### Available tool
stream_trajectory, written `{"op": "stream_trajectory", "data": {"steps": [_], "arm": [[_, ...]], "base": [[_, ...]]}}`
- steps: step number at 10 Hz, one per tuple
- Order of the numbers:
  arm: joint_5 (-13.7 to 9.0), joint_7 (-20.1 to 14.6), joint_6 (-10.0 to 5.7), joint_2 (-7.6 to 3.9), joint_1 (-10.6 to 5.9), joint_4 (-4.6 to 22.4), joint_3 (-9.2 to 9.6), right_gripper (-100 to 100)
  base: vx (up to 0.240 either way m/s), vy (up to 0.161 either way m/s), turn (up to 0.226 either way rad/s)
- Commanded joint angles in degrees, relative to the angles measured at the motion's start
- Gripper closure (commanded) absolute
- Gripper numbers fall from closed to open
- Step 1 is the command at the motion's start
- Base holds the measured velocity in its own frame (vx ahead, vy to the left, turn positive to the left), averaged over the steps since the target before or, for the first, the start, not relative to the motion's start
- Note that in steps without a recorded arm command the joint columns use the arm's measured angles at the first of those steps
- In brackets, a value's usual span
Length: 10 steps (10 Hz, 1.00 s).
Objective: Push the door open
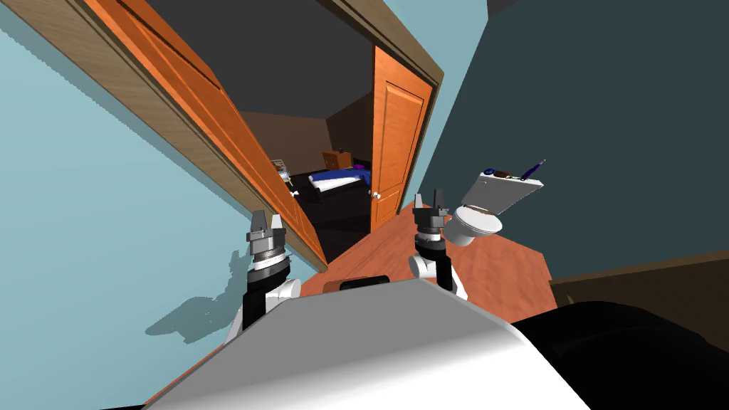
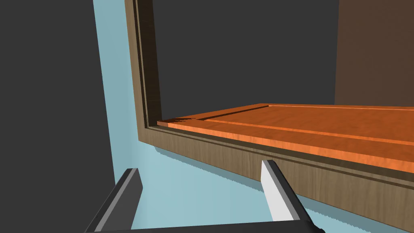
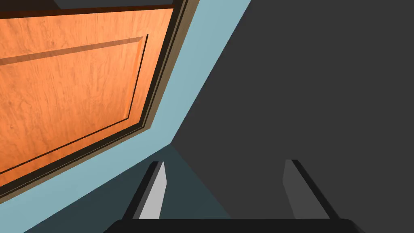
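The doorway is ahead of me, a bit to the left. The left door (image 1: 213, 121) lies swung in along the left side. The right door (image 1: 399, 135) stands open at the far right and has a small white knob (image 1: 375, 195). Both look pushed open.

My left gripper (image 1: 266, 222) is near the left side of the frame (image 2: 226, 153). Its fingers are wide apart and hold nothing. The right gripper (image 1: 428, 201) is wide and empty too, just beside the toilet (image 1: 475, 222).

I think the left fingers could bang into the frame or the blue wall (image 1: 107, 213) if that arm goes forward, because they are so near it. The right arm could bump the toilet if it swings right.

The doors are flat orange wood with wavy grain and sunken panels. The frame is brown wood with grooves. The wall is smooth. The toilet is white and round, with a boxy tank.
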Motion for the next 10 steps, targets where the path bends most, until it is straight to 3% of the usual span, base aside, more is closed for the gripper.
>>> {"op": "stream_trajectory", "data": {"steps": [1,10], "arm": [[-0.64,-1.87,-0.71,-0.38,0.29,1.63,0.63,-100],[-3.97,-11.62,-4.38,-1.93,1.78,10.10,3.88,-100]], "base": [[0.069,-0.036,0.121],[0.117,-0.066,0.121]]}}
